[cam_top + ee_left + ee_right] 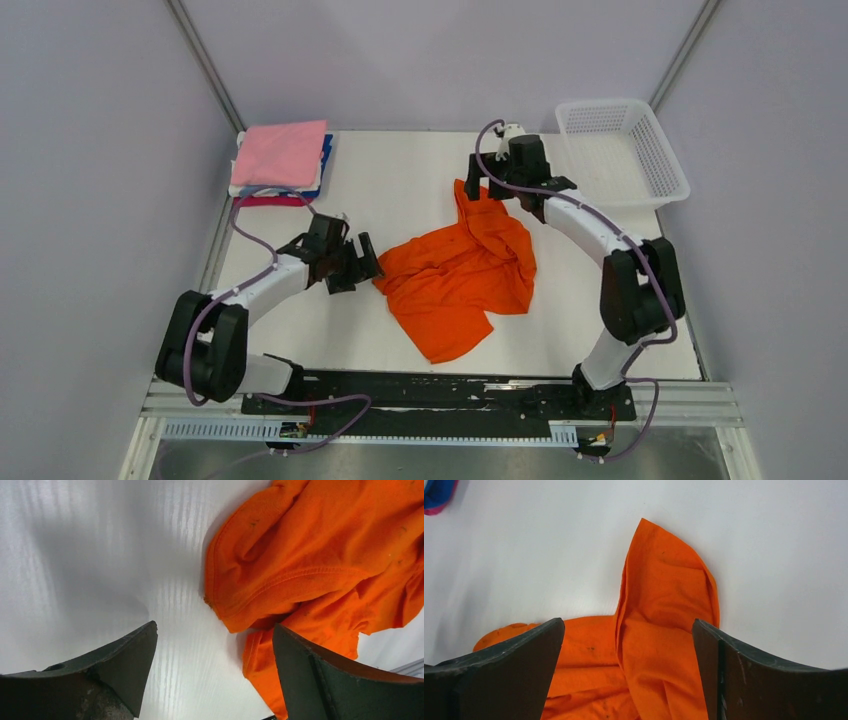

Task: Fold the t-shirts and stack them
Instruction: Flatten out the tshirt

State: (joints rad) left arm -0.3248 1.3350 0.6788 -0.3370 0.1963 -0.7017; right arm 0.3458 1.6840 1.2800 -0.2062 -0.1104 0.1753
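Orange t-shirt [460, 280] lay crumpled at counter [400, 170] ctr. L hand [214, 630] spread, empty, just left of it; R hand [629, 622] spread above its far corner. Folded t-shirts [283, 155] stacked far left.

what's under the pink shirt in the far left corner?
Only edges show under the pink shirt: a white layer, blue cloth on its right side, magenta cloth at the near edge. Their middles are covered, so the count is unclear.

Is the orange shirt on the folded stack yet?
No, the orange shirt lies crumpled mid-table, apart from the folded stack at the far left.
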